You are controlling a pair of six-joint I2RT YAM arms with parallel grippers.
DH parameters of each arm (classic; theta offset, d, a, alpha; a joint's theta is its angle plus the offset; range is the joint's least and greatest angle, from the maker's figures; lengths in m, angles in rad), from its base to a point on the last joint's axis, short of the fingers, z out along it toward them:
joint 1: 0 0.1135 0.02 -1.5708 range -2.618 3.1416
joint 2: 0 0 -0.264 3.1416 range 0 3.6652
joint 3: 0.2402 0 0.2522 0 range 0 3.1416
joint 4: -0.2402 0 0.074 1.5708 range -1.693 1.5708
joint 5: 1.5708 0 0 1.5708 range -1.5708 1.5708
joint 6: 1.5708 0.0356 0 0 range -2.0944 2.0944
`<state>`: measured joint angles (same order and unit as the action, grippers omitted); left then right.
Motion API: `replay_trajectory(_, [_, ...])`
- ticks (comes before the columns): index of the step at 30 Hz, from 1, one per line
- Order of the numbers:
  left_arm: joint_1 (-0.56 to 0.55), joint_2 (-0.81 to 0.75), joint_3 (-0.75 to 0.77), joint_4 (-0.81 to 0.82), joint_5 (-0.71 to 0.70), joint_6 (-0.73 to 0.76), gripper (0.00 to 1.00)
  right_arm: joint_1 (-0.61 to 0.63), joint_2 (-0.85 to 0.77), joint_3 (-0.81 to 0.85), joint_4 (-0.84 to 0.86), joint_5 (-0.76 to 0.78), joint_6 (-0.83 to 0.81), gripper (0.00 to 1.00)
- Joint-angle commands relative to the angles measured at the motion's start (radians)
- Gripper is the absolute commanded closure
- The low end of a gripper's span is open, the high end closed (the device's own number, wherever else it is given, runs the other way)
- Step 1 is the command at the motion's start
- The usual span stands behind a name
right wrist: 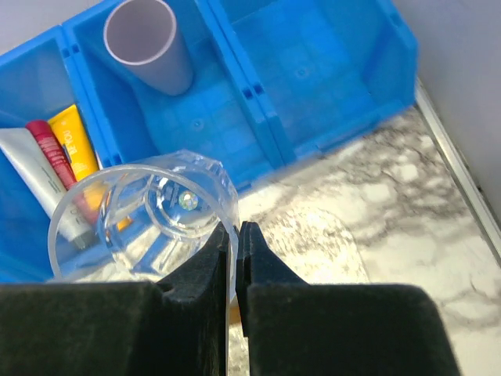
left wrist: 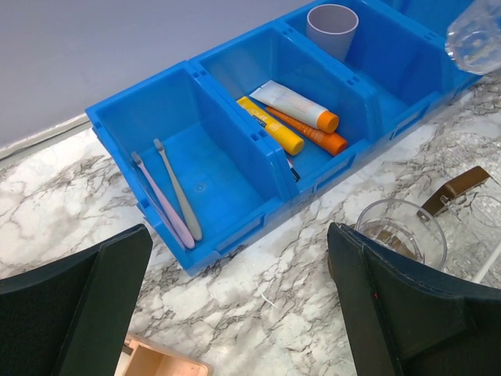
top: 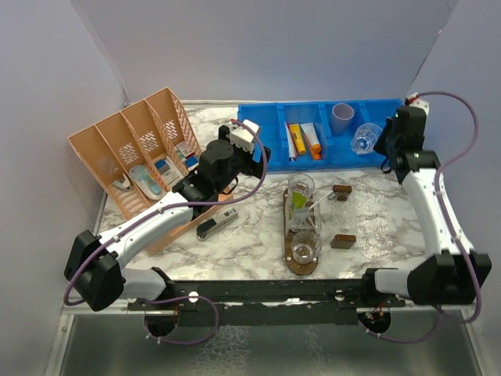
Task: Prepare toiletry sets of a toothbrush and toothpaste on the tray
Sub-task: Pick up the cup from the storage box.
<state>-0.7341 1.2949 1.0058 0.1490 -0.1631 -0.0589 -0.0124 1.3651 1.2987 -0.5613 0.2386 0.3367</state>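
1. Right wrist view: our right claw is clamped tight on the rim of a clear cup at the blue bin's front edge.
2. Our left claw gapes wide near the bin, holding nothing.
3. Two more cups stand on the tray; the far cup holds a green tube and a toothbrush.

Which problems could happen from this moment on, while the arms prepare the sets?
1. The right gripper pinches only the thin rim of the clear cup, so the cup might slip or tilt while it is carried.
2. The tray holds cups standing close together; setting down another could knock them.
3. The toothbrushes lie flat in the blue bin, so the open left gripper may struggle to pick one.
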Motion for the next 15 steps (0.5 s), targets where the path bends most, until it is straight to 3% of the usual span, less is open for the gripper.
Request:
replay_trajectory(1, [0.003,0.004,0.024,0.028,0.016,-0.013,0.01,0.002,-0.255,-0.212,0.114,0.185,0.075,0.99])
replay_trajectory(8, [0.003,0.003,0.023,0.029,0.026,-0.023,0.01,0.002,-0.513,-0.438,0.043,0.539,0.254,0.99])
replay_trajectory(15, [0.002,0.015,0.024,0.026,0.043,-0.039,0.01,0.002,-0.455,-0.454,-0.030,0.461,0.329,0.99])
